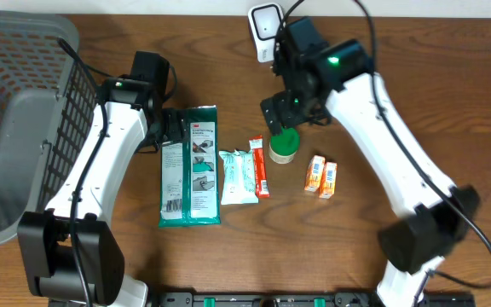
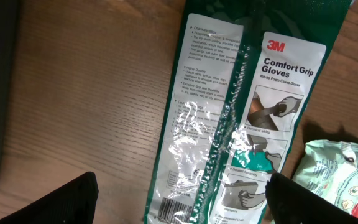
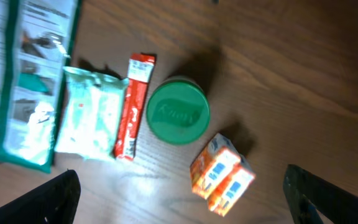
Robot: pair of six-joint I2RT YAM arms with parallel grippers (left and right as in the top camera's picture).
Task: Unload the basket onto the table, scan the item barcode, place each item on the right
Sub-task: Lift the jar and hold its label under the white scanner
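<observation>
A green 3M glove pack [image 1: 190, 166] lies flat on the table; its barcode [image 2: 178, 210] shows at its lower end. My left gripper [image 2: 182, 208] hovers open above that pack, one finger to each side, touching nothing. A green-lidded jar [image 3: 178, 110], a red stick pack [image 3: 133, 106], a pale wipes pack [image 3: 90, 113] and two orange boxes [image 3: 222, 175] lie below my right gripper [image 3: 185, 199]. It stands wide open over the jar. In the overhead view the right gripper [image 1: 281, 119] sits just above the jar [image 1: 282, 147]. A white scanner-like device [image 1: 264, 26] stands at the back.
A grey wire basket [image 1: 15, 128] fills the table's left side, close to my left arm. The items lie in a row across the middle: wipes pack [image 1: 237, 176], red stick pack [image 1: 260, 167], orange boxes [image 1: 320, 176]. A black cable runs along the right arm.
</observation>
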